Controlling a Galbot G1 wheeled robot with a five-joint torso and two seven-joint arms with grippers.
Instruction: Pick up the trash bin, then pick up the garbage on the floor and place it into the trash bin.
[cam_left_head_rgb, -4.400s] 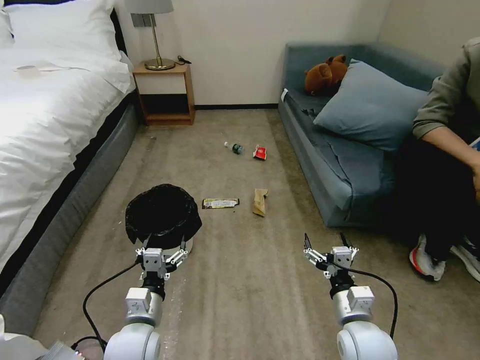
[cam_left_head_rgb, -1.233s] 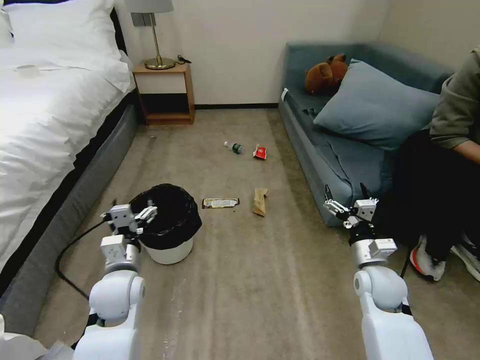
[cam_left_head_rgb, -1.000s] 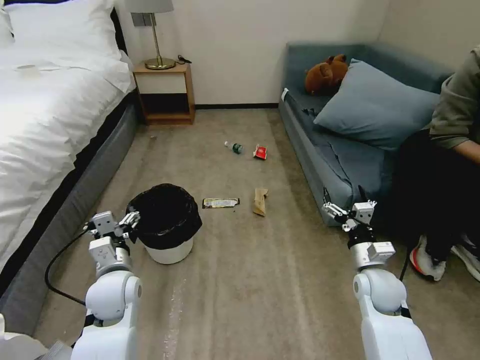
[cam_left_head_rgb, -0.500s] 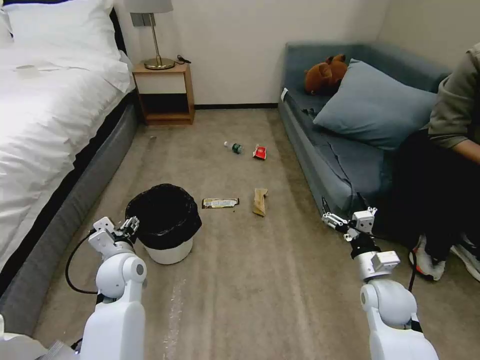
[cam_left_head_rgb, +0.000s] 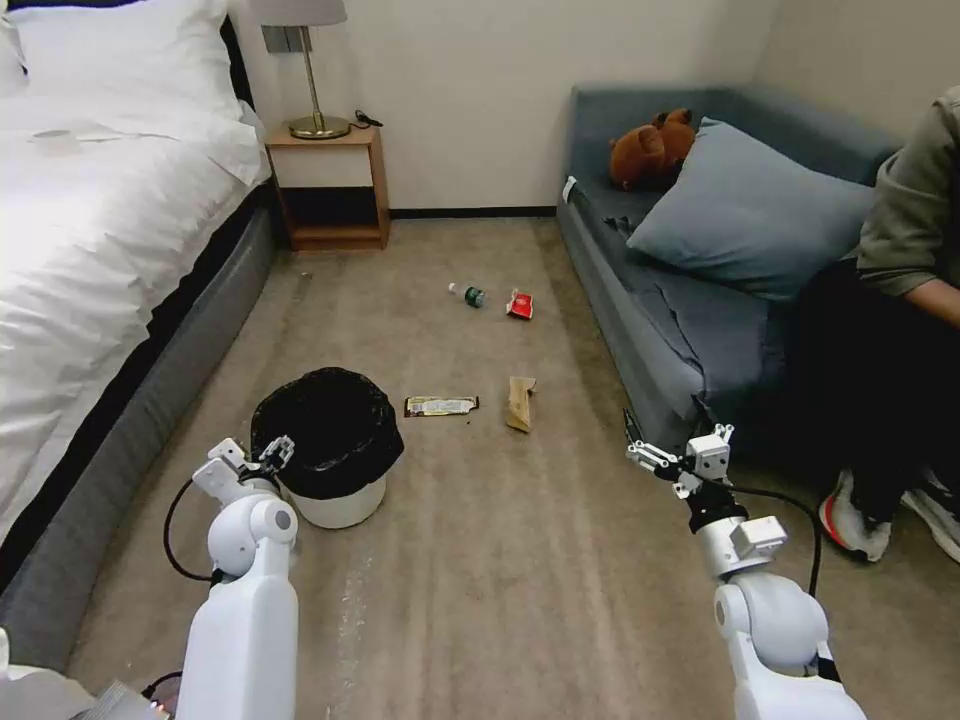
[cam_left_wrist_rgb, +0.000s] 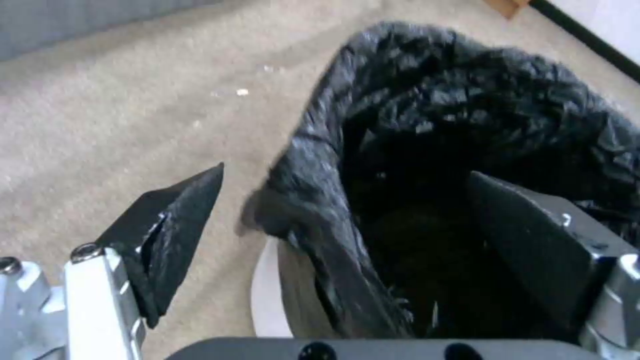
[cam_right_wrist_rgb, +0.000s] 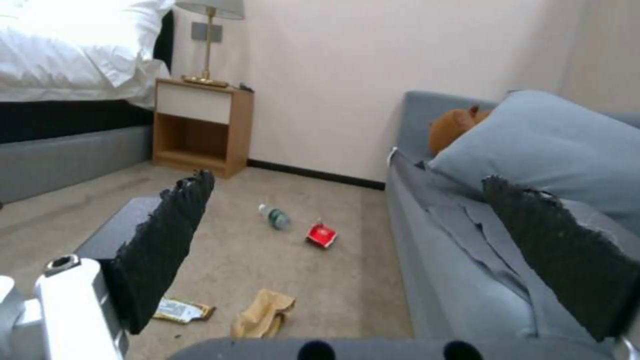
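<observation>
Trash bin (cam_left_head_rgb: 335, 445) stands on floor (cam_left_head_rgb: 500, 580), left of centre, near bed (cam_left_head_rgb: 90, 260). Snack wrapper (cam_left_head_rgb: 441, 406) lies just right of bin; paper piece (cam_left_head_rgb: 520, 402) right of that. Farther back: bottle (cam_left_head_rgb: 468, 294) with packet (cam_left_head_rgb: 519, 305) beside it on the right. Sofa (cam_left_head_rgb: 680, 330) along right side; nightstand (cam_left_head_rgb: 330, 185) behind, against wall.

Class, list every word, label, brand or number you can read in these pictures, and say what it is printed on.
No text can be read anywhere.
Snack wrapper: pale printed band, too small to read.
Bottle: green label, too small to read.
Red-and-white packet: markings too blurred to read.
Crumpled paper piece: no print visible.
Trash bin and its black bag: no print visible.
</observation>
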